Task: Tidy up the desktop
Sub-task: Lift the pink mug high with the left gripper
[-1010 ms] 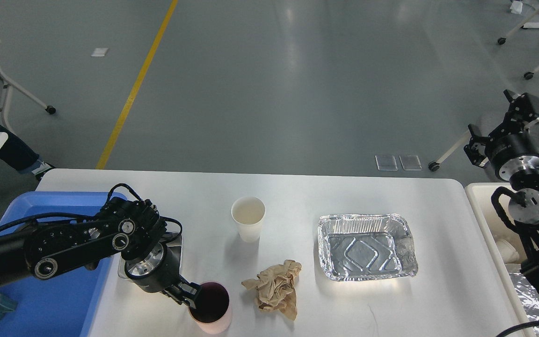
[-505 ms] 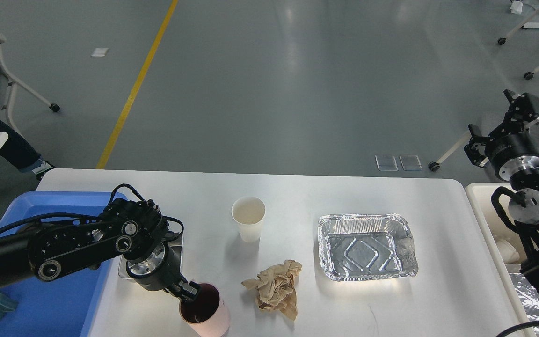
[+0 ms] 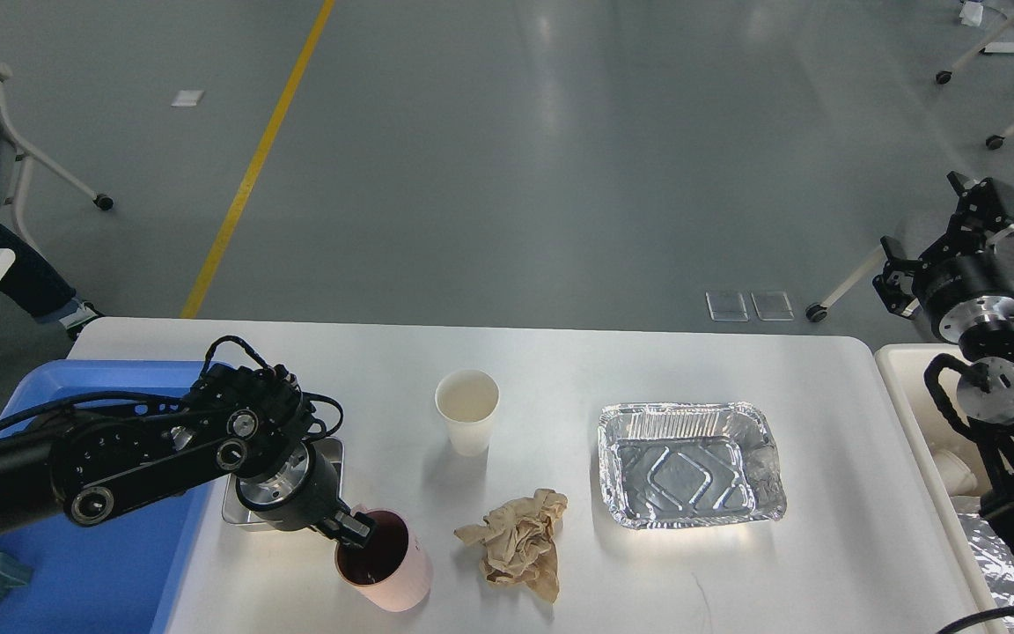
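The white desktop [image 3: 648, 370] fills the lower view. My left gripper [image 3: 352, 530] is shut on the far-left rim of a pink cup [image 3: 401, 583] with a dark inside; the cup is tilted near the front edge. A white paper cup [image 3: 467, 411] stands upright mid-table. A crumpled brown paper [image 3: 520, 546] lies to the right of the pink cup. An empty foil tray [image 3: 690, 462] sits further right. My right gripper [image 3: 982, 201] is raised beyond the table's right end, open.
A blue plastic tray [image 3: 120, 563] lies at the left under my left arm. A small metal dish [image 3: 332, 454] sits beside it, partly hidden by the wrist. A cream bin [image 3: 910, 387] stands off the right end, with foil inside.
My left gripper has moved a little left and back with the pink cup, which has shifted with it and now tilts. The right arm has barely moved.
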